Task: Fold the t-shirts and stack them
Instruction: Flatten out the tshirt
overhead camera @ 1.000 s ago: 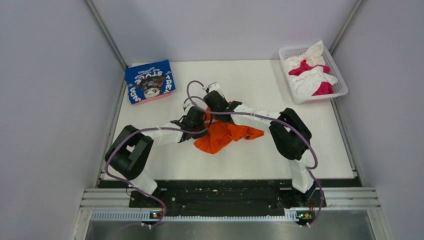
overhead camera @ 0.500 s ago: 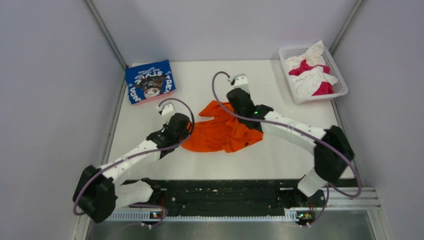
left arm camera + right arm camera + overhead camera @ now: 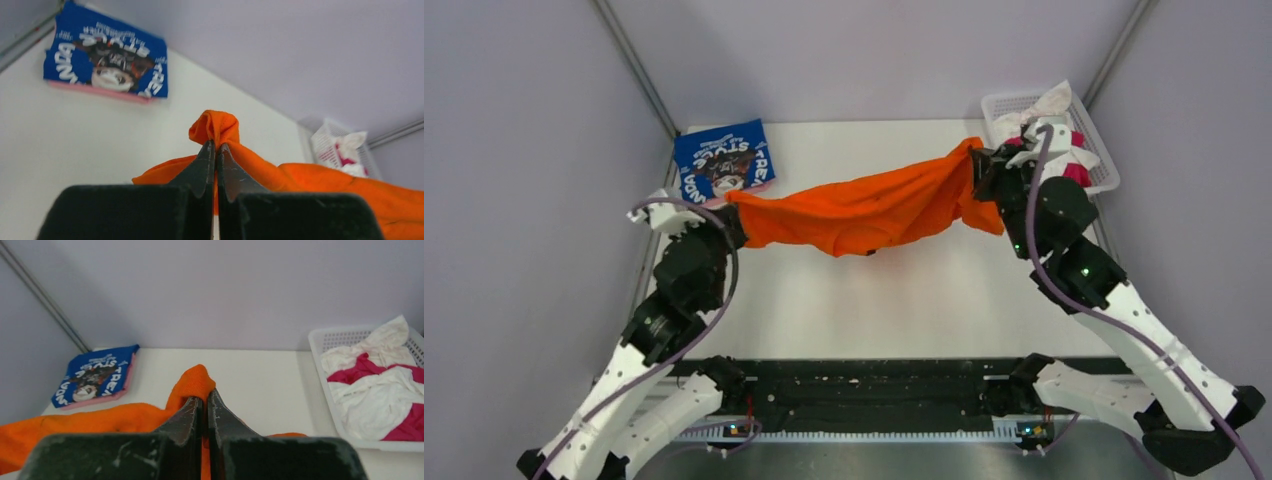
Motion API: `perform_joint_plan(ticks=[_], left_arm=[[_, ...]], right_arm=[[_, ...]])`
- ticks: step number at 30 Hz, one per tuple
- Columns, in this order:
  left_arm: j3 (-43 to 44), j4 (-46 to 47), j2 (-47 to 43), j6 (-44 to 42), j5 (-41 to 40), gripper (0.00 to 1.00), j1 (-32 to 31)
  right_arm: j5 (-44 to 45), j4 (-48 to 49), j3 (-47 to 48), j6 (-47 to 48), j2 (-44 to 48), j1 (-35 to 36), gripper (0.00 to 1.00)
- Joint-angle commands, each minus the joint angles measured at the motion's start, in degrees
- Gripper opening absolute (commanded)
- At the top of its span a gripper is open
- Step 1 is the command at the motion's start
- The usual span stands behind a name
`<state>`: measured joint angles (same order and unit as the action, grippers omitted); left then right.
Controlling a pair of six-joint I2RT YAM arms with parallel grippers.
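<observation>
Clamped at each end by left gripper [image 3: 216, 146] and right gripper [image 3: 205, 401]: orange t-shirt [image 3: 864, 210], hanging taut, long axis left-right.

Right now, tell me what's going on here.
The left pincer and right pincer each clamp one end of the orange t-shirt, stretched between them above the table and sagging mid-span. The blue t-shirt lies folded at the far left corner; white and magenta shirts sit in the basket at far right.
</observation>
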<state>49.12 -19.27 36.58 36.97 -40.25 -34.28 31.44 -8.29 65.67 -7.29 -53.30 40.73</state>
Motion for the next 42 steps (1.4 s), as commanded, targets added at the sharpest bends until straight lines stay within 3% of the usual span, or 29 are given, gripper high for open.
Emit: perform_joint_plan(ticks=[1, 6, 10, 15, 19, 21, 23, 26, 30, 34, 42], left_arm=[[7.65, 6.70, -5.49, -9.87, -0.19, 0.00, 0.00], [12.59, 8.40, -9.73, -14.29, 5.59, 0.00, 0.01], [15.39, 7.80, -9.62, -15.79, 5.79, 0.00, -0.04], [14.95, 10.22, -5.29, -15.86, 3.91, 0.00, 0.00], [17.33, 10.16, 3.96, -16.25, -5.95, 0.00, 0.19], [18.77, 11.73, 10.41, -17.22, -5.97, 0.00, 1.10], [22.64, 10.29, 16.79, -16.71, -1.69, 0.00, 3.75], [29.68, 7.38, 24.46, -13.37, 7.03, 0.00, 11.72], [34.79, 3.98, 28.61, -10.59, 14.46, 0.00, 18.68], [31.29, 1.88, 25.71, -10.23, 13.31, 0.00, 19.59], [13.89, -8.79, 19.21, -2.74, 6.66, 0.00, 20.28]], right_arm=[[-10.14, -1.03, 7.58, 3.91, 4.24, -0.12, 0.00], [-19.38, -4.51, 10.16, 1.50, 9.42, -0.10, 0.00], [-23.17, -6.18, 11.07, -0.84, 11.18, -0.12, 0.00], [-16.49, -6.50, 10.65, 0.11, 8.93, -0.07, 0.00], [-9.20, -2.19, 8.99, 1.59, 4.08, -0.12, 0.00], [-7.26, 0.22, 8.31, 3.06, 0.70, -0.73, 0.00], [-9.13, 0.63, 9.69, 3.10, -3.31, -3.28, 0.00], [-18.91, 1.94, 12.30, 0.45, -8.11, -11.06, 0.00], [-24.13, 5.27, 12.70, -1.45, -9.53, -14.83, 0.00], [-25.68, 3.54, 8.68, -2.45, -6.51, -15.26, 0.00], [-28.39, -3.24, -11.07, -11.13, 1.89, -15.42, 0.00]])
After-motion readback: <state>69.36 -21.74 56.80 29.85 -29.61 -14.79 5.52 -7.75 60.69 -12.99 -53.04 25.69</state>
